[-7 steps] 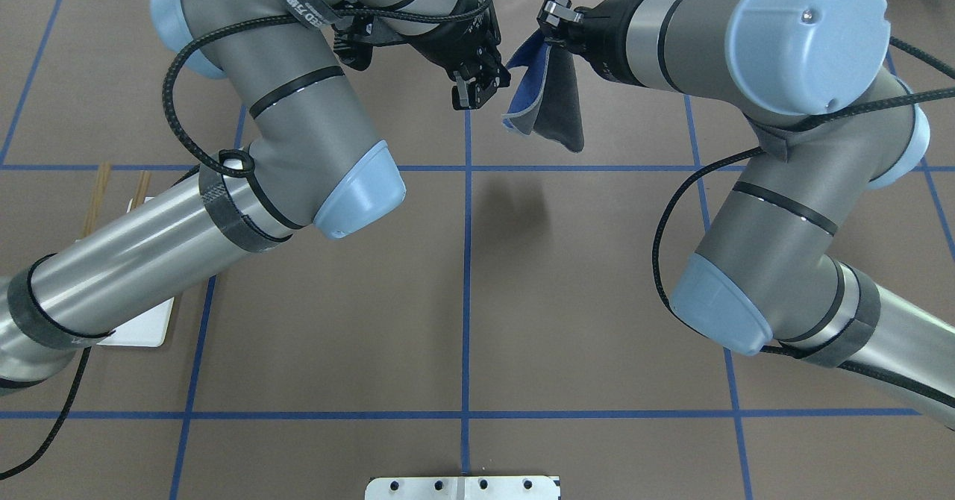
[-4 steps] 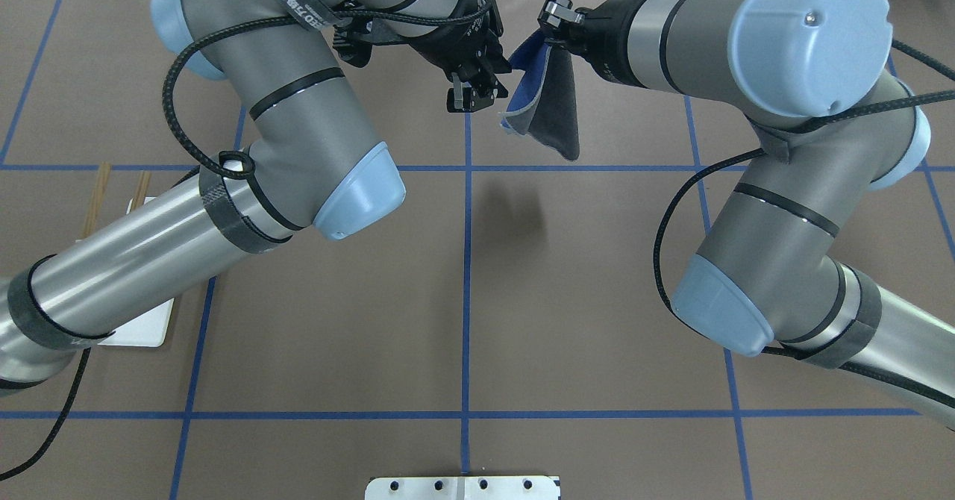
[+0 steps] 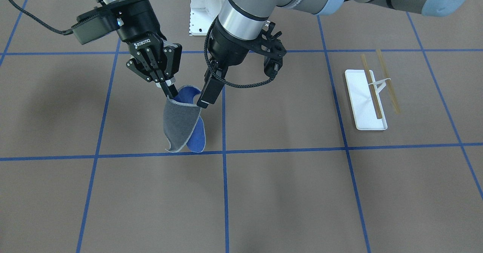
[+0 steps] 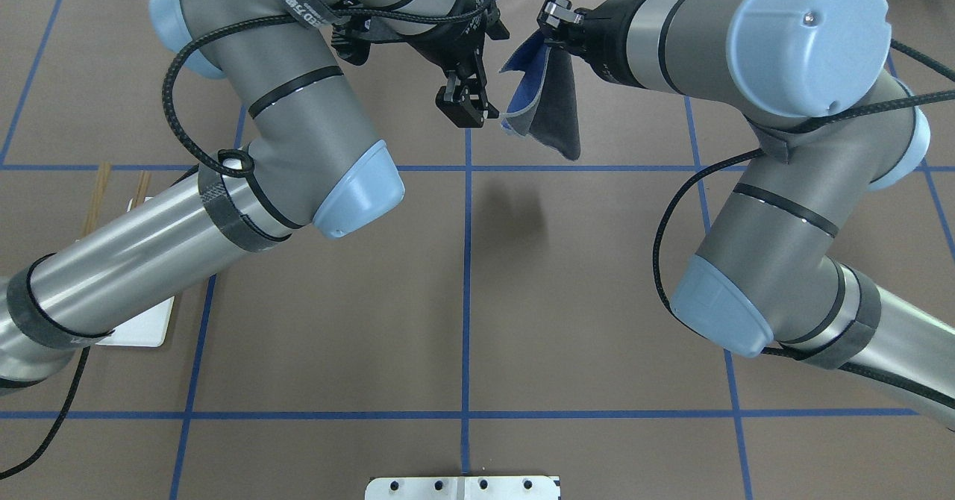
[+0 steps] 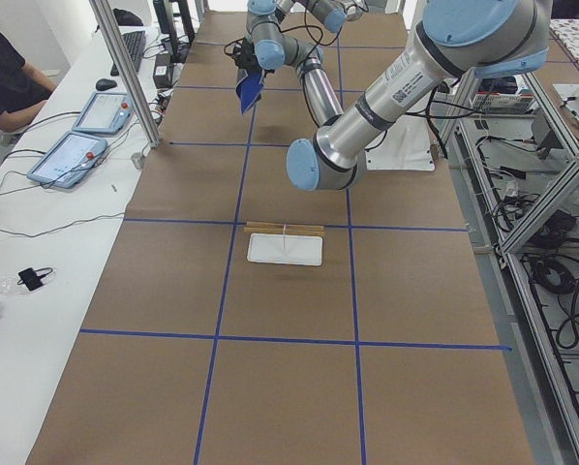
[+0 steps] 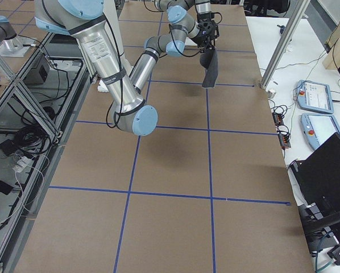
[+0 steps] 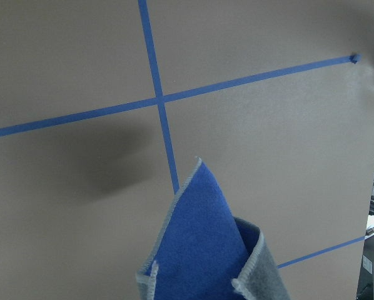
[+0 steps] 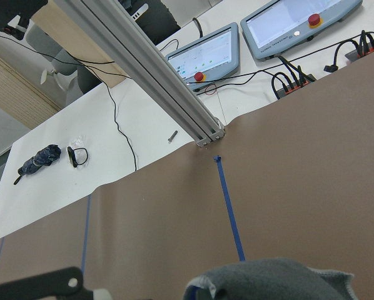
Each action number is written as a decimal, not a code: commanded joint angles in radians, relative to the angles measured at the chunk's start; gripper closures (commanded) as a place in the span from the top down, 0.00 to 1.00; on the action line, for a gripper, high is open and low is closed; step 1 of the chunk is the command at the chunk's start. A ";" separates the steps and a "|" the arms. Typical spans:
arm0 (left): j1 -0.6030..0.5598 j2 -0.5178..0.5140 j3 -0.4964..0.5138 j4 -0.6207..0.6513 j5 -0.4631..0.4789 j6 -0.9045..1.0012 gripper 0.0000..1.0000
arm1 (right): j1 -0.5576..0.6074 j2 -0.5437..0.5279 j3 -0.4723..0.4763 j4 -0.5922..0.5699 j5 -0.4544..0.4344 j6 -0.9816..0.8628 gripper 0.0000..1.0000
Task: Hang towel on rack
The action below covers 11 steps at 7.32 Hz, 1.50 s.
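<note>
The right gripper (image 3: 171,92) clamps the dangling towel (image 3: 179,122); how wide the left gripper (image 3: 203,100) stands, I cannot tell; the rack (image 3: 361,111) carries its fork in its tray.

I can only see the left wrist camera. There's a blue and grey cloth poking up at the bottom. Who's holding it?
Observer: The right gripper is. It pinches the towel by one top corner, and the rest hangs down with its grey side toward the front camera.
Operator: Where's the rack? I can't see it anywhere.
Observer: The rack stands far off on the robot's left side of the table. Its two wooden rods are bare.
Operator: Has my gripper grabbed the cloth too?
Observer: The left gripper is right beside the towel's other top corner. I can't tell if it has closed on it.
</note>
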 commanded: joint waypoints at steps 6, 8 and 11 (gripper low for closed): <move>0.004 -0.018 0.018 -0.003 0.002 -0.063 0.98 | -0.023 0.010 0.012 -0.010 -0.035 0.009 0.00; 0.009 -0.033 0.048 -0.005 0.002 -0.073 0.97 | -0.024 0.016 0.010 -0.010 -0.035 0.008 0.00; 0.010 -0.033 0.053 -0.010 0.004 -0.076 0.95 | -0.024 0.016 0.019 -0.010 -0.033 0.008 0.00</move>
